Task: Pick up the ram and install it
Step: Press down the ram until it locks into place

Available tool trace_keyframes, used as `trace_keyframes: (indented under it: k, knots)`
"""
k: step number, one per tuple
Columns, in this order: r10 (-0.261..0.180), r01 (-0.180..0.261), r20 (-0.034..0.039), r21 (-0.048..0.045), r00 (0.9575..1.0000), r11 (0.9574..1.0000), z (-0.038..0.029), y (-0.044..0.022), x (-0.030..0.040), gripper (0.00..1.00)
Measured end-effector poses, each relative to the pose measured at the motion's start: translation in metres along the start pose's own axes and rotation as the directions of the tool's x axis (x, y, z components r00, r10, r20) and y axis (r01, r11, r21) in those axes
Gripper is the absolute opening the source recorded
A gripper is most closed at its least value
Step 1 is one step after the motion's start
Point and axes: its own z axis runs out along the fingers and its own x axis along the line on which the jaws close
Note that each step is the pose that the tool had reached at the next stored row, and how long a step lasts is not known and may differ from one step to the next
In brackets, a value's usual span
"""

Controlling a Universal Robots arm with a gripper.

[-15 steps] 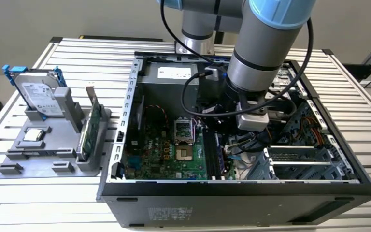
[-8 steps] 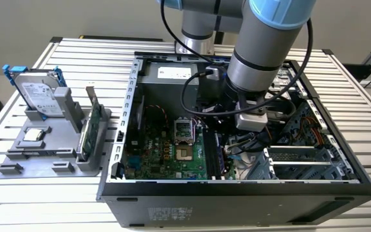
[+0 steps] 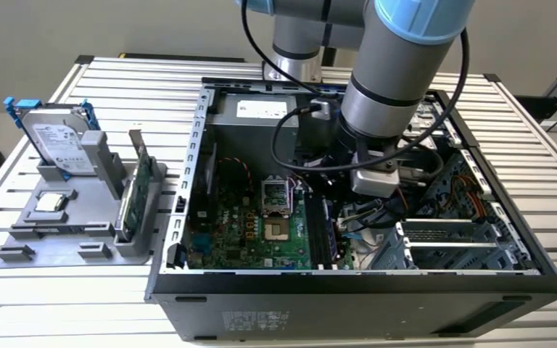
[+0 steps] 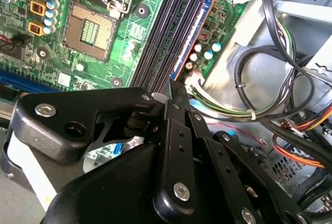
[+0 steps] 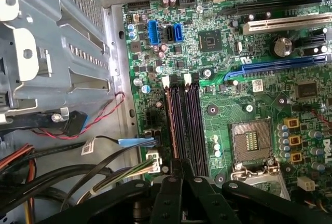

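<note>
The ram (image 4: 193, 36) stands on edge in the memory slot nearest the drive-cage side of the motherboard (image 4: 129, 32), a thin blue strip running along the outermost of the dark parallel slots (image 4: 166, 37). In the second wrist view its near end meets the tips of the gripper (image 4: 178, 86), whose 2 black fingers (image 4: 181, 99) lie pressed close together around that blue edge, pinching the stick from both faces. In the first wrist view the ram (image 5: 169, 120) shows as a thin reddish-blue line beside the slots (image 5: 187, 125), and the gripper (image 5: 181, 164) sits right at the end of that line, fingers closed in on it.

Beside the slots lies the open processor socket (image 5: 251, 141), with a row of yellow-topped components (image 5: 291, 140) past it. On the other side of the ram, bundles of black and coloured cables (image 4: 270, 79) loop over the bare case floor beside the metal drive cage (image 5: 57, 42).

In the exterior view the arm (image 3: 394, 80) reaches down into the open computer case (image 3: 356, 283), which lies on a slatted table (image 3: 46, 290). On the exterior view's left, well apart from the case, a grey holder (image 3: 75, 232) carries a silver hard drive (image 3: 61, 141) and an upright green card (image 3: 135, 196).
</note>
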Motion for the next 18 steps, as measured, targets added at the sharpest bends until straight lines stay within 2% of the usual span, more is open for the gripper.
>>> trace_keyframes:
  k: [9, 18]
  knots:
    - [0.041, -0.041, 0.0016, 0.0017, 0.9991, 0.9991, 0.0000, 0.0000, 0.0000, 0.00]
    - [0.084, -0.084, 0.0035, 0.0038, 0.9964, 0.9964, 0.0000, 0.0000, 0.0000, 0.00]
